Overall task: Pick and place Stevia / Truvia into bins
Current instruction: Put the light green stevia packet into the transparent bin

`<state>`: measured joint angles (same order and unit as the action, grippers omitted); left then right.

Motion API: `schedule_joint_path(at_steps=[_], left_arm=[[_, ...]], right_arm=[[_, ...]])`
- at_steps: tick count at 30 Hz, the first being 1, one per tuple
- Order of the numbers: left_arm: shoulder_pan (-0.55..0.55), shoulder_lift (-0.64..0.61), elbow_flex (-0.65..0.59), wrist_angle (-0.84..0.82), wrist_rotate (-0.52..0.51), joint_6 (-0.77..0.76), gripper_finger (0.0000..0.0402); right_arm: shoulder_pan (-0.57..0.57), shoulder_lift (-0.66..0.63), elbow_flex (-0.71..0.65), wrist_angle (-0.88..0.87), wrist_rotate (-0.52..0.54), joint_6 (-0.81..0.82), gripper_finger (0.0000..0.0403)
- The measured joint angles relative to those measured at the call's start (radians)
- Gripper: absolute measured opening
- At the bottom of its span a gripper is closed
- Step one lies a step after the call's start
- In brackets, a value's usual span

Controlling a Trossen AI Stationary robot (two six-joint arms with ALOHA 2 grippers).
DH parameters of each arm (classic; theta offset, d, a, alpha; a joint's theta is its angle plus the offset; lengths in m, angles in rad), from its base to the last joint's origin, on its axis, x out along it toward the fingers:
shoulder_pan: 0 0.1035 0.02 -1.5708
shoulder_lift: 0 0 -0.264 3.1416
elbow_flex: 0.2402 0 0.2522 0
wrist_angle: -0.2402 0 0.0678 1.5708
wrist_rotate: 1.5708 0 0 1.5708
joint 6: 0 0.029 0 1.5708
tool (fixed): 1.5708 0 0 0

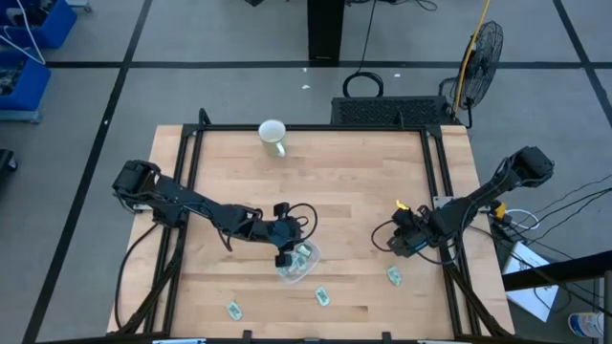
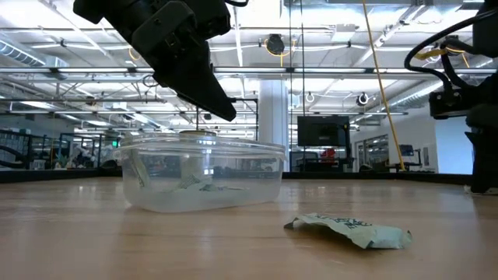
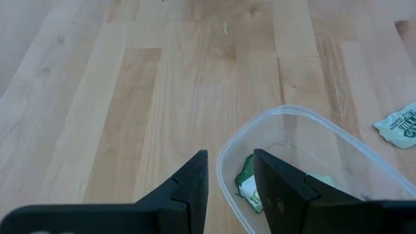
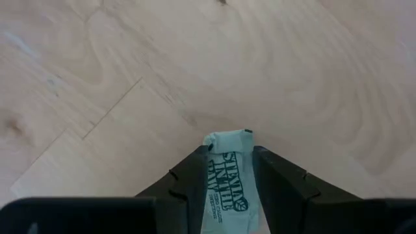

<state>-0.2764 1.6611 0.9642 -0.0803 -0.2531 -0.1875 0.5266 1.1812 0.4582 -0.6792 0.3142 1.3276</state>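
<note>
Two grippers, mine, both at work. Left gripper [image 1: 284, 250]: poised above the far-left rim of the small see-through plastic bowl [image 1: 308, 272], fingers [image 3: 192, 188] slightly apart with nothing between them. Bowl: near-centre of the pale wooden table [image 1: 335, 182], holding several pale green and white paper sachets [image 3: 247, 185]. Right gripper [image 4: 227, 153]: on the table's right side, part open around one green-printed sachet [image 4: 229, 179]. Loose sachets on the table: one just right of the bowl [image 1: 322, 296], one near-left [image 1: 233, 309], one near-right [image 1: 394, 275]. White mug [image 1: 273, 135]: far edge.
</note>
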Motion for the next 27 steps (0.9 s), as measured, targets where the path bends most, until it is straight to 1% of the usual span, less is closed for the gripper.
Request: schedule_joint_path(at_steps=[2, 4, 8, 10, 12, 14, 18, 20, 22, 24, 26, 27], left_arm=[[0.0, 0.0, 0.0, 0.001, 0.0, 0.0, 0.0129], [0.0, 0.0, 0.0, 0.001, 0.0, 0.0, 0.0129], [0.0, 0.0, 0.0, 0.003, 0.0, 0.0, 0.0129], [0.0, 0.0, 0.0, 0.003, 0.0, 0.0, 0.0129], [0.0, 0.0, 0.0, 0.003, 0.0, 0.0, 0.0129], [0.0, 0.0, 0.0, 0.004, 0.0, 0.0, 0.0129], [0.0, -0.001, 0.0, 0.003, 0.0, 0.0, 0.0129], [0.0, -0.01, 0.0, -0.008, -0.001, 0.0, 0.0129], [0.0, -0.023, 0.0, -0.007, -0.004, -0.001, 0.0129], [0.0, -0.053, 0.0, -0.042, -0.014, -0.001, 0.0129], [0.0, -0.092, 0.001, -0.073, -0.019, -0.004, 0.0129], [0.0, -0.115, 0.002, -0.104, -0.026, -0.01, 0.0129]], right_arm=[[0.0, -0.001, -0.001, 0.024, -0.002, -0.008, 0.0106], [-0.001, 0.0, -0.001, 0.041, -0.002, -0.027, 0.0089], [-0.001, 0.0, -0.003, 0.078, 0.002, -0.069, 0.0038], [-0.001, 0.001, -0.006, 0.13, 0.012, -0.105, 0.0013], [-0.002, 0.005, -0.007, 0.224, 0.025, -0.178, 0.0008], [-0.002, 0.006, -0.009, 0.33, 0.058, -0.281, 0.0013], [-0.026, 0.004, -0.008, 0.622, 0.131, -0.529, 0.0013], [-0.048, 0.005, -0.008, 0.798, 0.15, -0.631, 0.0007], [-0.073, 0.003, -0.008, 0.968, 0.15, -0.687, 0.0004], [-0.088, 0.01, -0.007, 1.105, 0.152, -0.726, 0.0004], [-0.094, 0.029, -0.001, 1.187, 0.141, -0.776, 0.0004], [-0.095, 0.044, 0.008, 1.199, 0.128, -0.802, 0.0004]])
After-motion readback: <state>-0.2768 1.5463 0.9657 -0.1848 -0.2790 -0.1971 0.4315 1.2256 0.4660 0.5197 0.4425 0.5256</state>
